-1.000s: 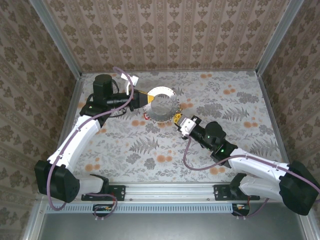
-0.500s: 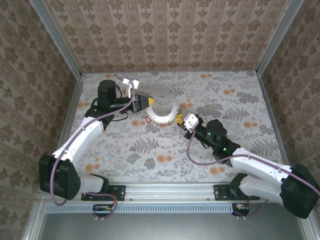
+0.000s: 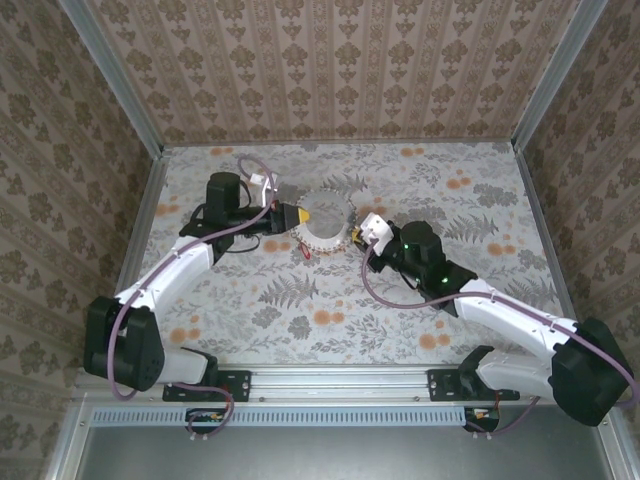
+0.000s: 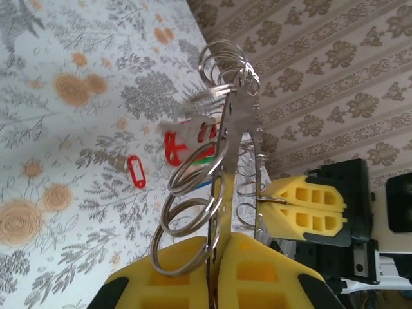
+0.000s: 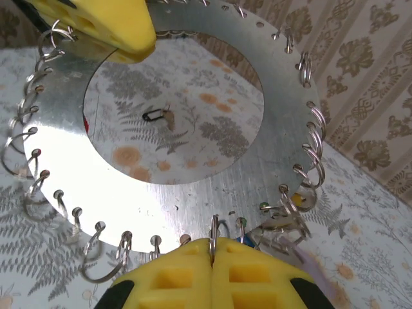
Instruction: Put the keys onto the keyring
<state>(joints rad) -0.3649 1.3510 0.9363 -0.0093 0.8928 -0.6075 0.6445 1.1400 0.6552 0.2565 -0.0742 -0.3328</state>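
As one keyring (image 3: pixel 322 240) hangs between two grippers, the left gripper (image 3: pixel 297 213) clamps its left rim and the right gripper (image 3: pixel 358 233) its right rim; a red tag (image 4: pixel 136 172) hangs from it, keys (image 4: pixel 175 149) near its rim too blurred to count

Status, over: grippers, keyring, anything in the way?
Left gripper shut on keyring. Right gripper shut on its opposite edge. Red tag hanging from keyring.
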